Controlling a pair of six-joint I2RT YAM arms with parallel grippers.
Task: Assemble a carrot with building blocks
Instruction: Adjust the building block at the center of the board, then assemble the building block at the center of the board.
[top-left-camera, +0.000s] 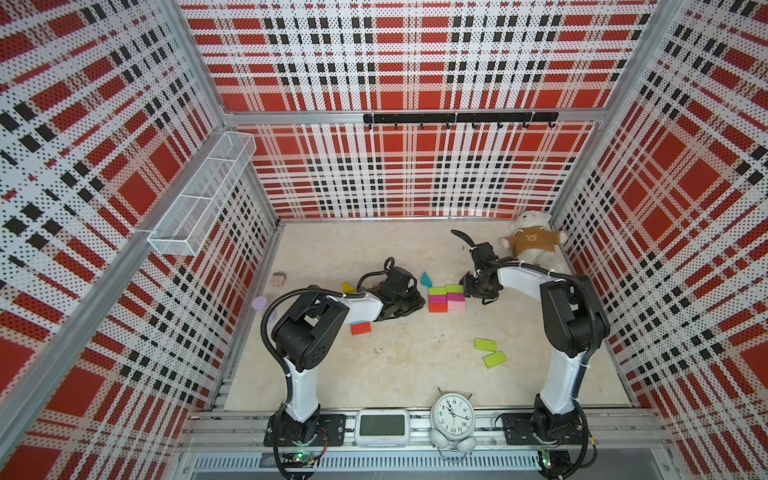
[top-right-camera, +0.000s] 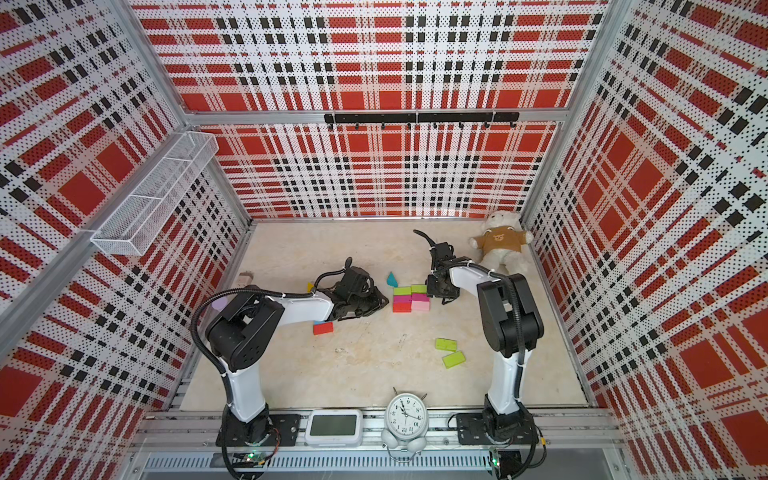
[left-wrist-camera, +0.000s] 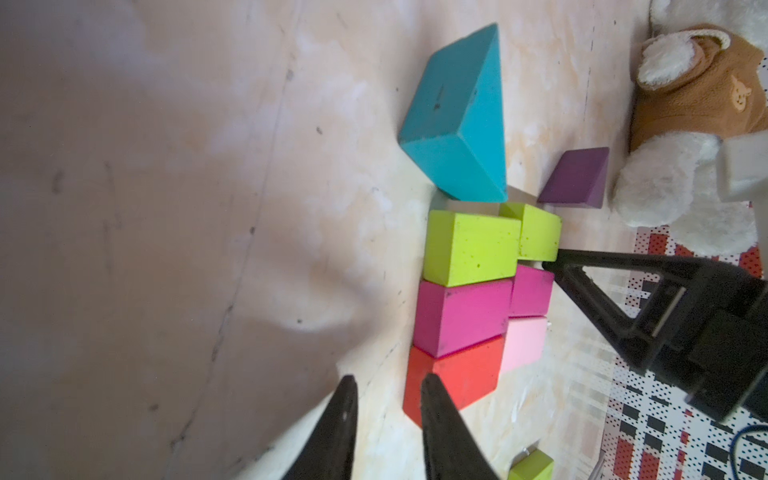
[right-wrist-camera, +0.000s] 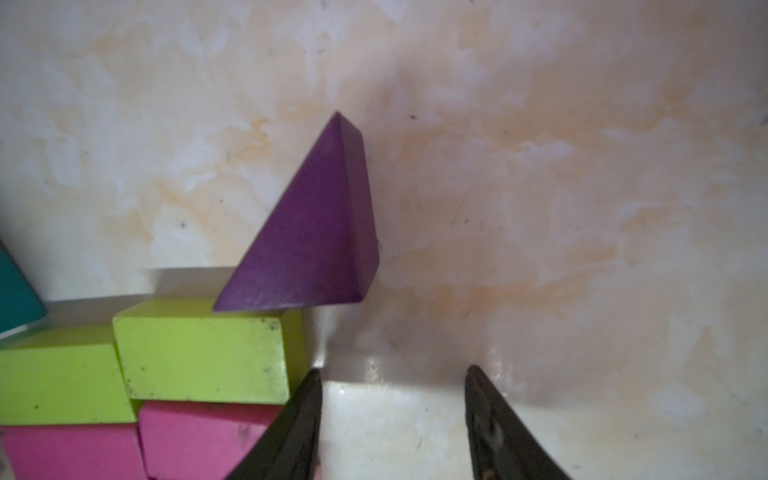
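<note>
We read hour numerals on the alarm clock (top-left-camera: 452, 415); left gripper (left-wrist-camera: 388, 376) narrowly parted, right gripper (right-wrist-camera: 394, 368) wider, both empty

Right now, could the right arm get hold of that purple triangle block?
Probably yes. The right gripper is open and empty, and the purple triangular block lies just ahead with only bare table between, though a lime green block crowds one corner.
</note>
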